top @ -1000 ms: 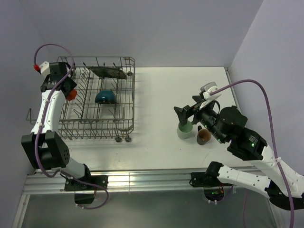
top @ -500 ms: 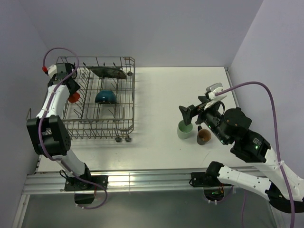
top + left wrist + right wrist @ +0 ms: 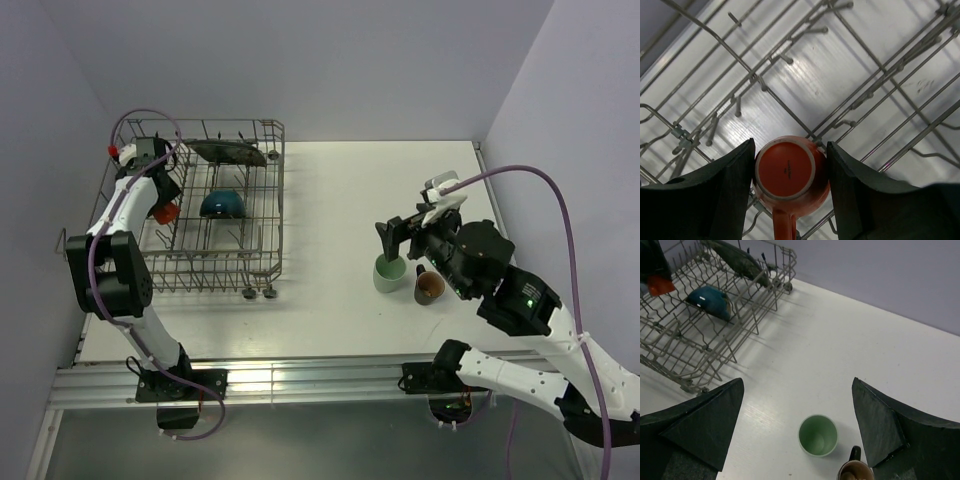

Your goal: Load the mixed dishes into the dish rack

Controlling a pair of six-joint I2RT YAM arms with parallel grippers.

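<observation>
My left gripper [image 3: 162,203] is shut on the small orange-red handled cup [image 3: 789,172], which hangs base-up with its handle toward the wrist, over the left side of the dish rack [image 3: 270,126]. Rack wires run just beneath the cup; whether they touch it I cannot tell. A blue bowl [image 3: 222,205] and a dark plate [image 3: 228,151] stand in the rack. On the table to the right, my right gripper [image 3: 797,385] hovers open above the pale green mug [image 3: 818,435]. The small brown cup [image 3: 856,472] sits beside the mug.
Walls close in on the left, back and right of the white table [image 3: 340,190]. The rack's upright tines [image 3: 737,106] stand around the held cup. The right arm's purple cable [image 3: 560,215] loops above the table's right edge.
The left gripper has carried the orange-red cup a little rightward and nearer, farther over the rack, and the left arm has swung. The right gripper has barely shifted above the mug.
</observation>
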